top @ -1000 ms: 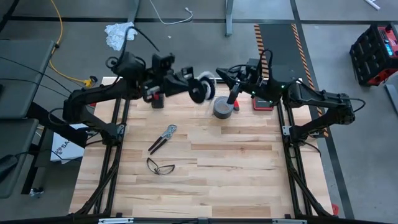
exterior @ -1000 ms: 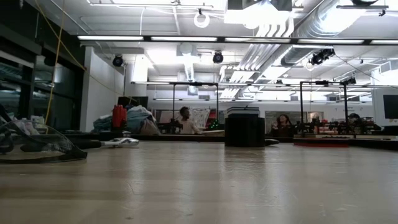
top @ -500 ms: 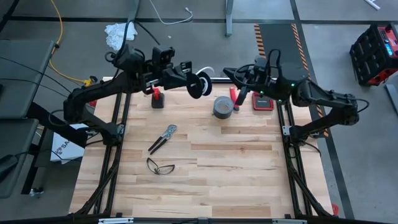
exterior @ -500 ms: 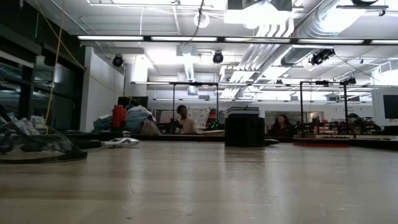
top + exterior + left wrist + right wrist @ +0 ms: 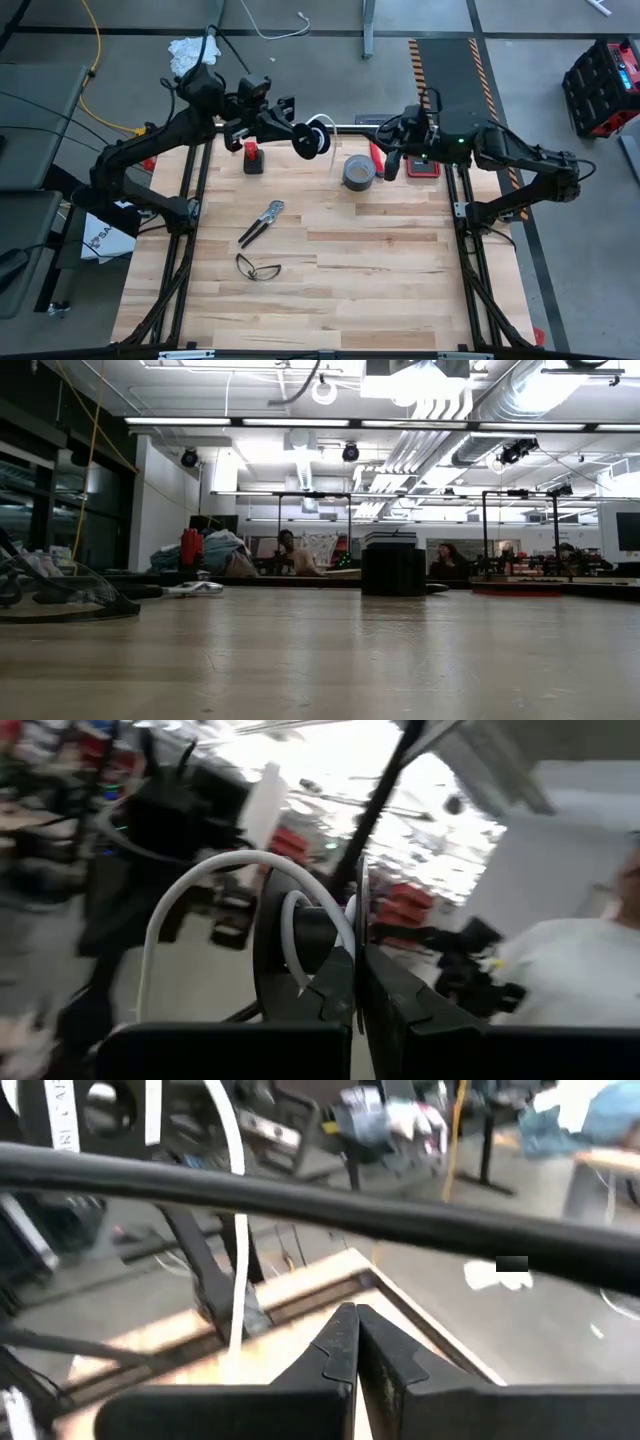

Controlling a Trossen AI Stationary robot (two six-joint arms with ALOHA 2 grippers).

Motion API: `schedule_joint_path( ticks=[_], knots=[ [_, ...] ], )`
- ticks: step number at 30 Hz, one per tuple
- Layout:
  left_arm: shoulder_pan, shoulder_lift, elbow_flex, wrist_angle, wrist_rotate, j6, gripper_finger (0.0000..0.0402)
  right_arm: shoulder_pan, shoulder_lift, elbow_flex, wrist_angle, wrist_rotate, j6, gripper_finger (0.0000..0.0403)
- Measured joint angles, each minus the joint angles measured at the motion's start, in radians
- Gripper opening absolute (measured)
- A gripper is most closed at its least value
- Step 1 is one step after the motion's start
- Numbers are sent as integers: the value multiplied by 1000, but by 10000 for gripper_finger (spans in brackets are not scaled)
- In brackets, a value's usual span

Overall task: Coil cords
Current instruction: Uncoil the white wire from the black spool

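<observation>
The cord (image 5: 200,885) is thin and white, wound on a small black round spool (image 5: 312,142) that hangs above the table's far edge. My left gripper (image 5: 300,136) is shut on the spool. One loose loop of cord arches out of the spool (image 5: 300,935). My right gripper (image 5: 382,128) is to the right of the spool, also above the far edge, and shut. In the right wrist view a white cord (image 5: 238,1250) hangs to one side of my right gripper (image 5: 352,1315), and nothing shows between its fingers. My left gripper pinches the spool's thin black flange (image 5: 357,925) by its edge between its two fingers. The fingers come roughly level from the table's left side. The spool is lifted clear of the table, standing on edge, with the cord loop slack beside it.
On the table lie a grey tape roll (image 5: 358,172) with a red-handled tool (image 5: 376,157) beside it, another red-topped tool (image 5: 253,158), pliers (image 5: 262,222), glasses (image 5: 258,267) and a red box (image 5: 422,166). The nearest part of the wooden top (image 5: 380,290) is bare.
My left gripper has carried the spool a little toward the table's far left and turned it. My right gripper has drawn back toward the table's right edge, away from the spool, and tipped downward. Both stayed shut.
</observation>
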Motion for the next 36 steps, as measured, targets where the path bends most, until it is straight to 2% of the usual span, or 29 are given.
schedule_joint_path(
  ticks=[4,9,16,36],
  knots=[
    [17,-69,-90,-36,-54,50,1,-16,-1,0,-62,-2,30,0],
    [10,-155,-219,-31,-147,39,1,-44,-1,0,-107,-16,60,0],
    [18,-267,-329,30,-267,8,1,-91,1,0,-148,-134,98,0],
    [81,-293,-345,34,-251,44,1,-146,2,0,-176,-187,100,0]
  ],
)
